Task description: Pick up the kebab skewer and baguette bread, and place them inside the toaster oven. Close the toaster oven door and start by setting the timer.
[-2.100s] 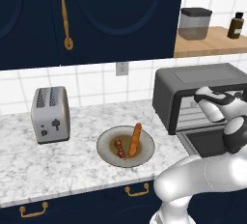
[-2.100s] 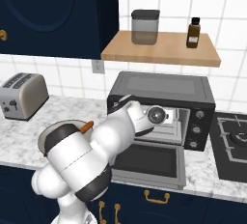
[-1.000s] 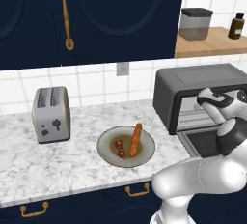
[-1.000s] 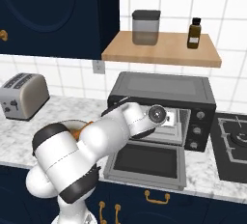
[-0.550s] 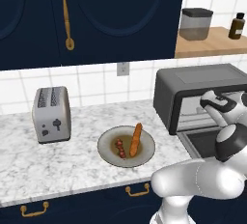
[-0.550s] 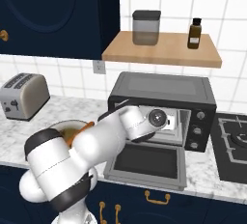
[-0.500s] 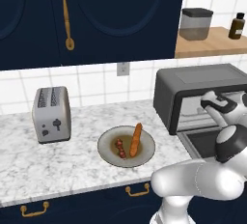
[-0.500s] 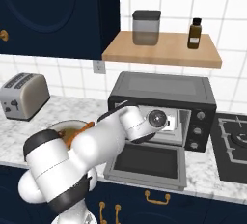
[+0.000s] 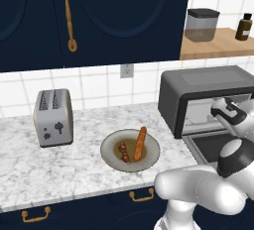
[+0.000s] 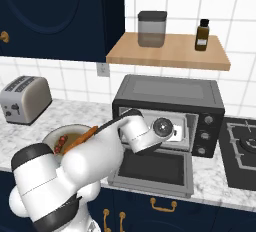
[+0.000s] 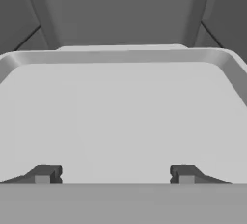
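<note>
The dark grey toaster oven (image 9: 198, 83) stands at the right of the counter. Its door (image 10: 155, 168) lies folded down flat. My gripper (image 11: 115, 174) is open at the oven's mouth, fingertips wide apart with nothing between them, facing a pale grey tray (image 11: 120, 117) inside. The hand (image 10: 163, 126) sits just in front of the opening, above the door. The orange-brown baguette (image 9: 140, 143) and the short kebab skewer (image 9: 123, 152) lie side by side on a grey plate (image 9: 110, 143), left of the oven and away from the gripper.
A silver two-slot toaster (image 9: 52, 118) stands at the counter's left. A wooden shelf (image 10: 170, 51) above the oven carries a grey canister (image 10: 152, 28) and a brown bottle (image 10: 202, 34). A stove top (image 10: 242, 151) lies right of the oven.
My hand has eased slightly lower and back, away from the oven's inside, and the elbow has swung. The plate, baguette and skewer have not moved.
</note>
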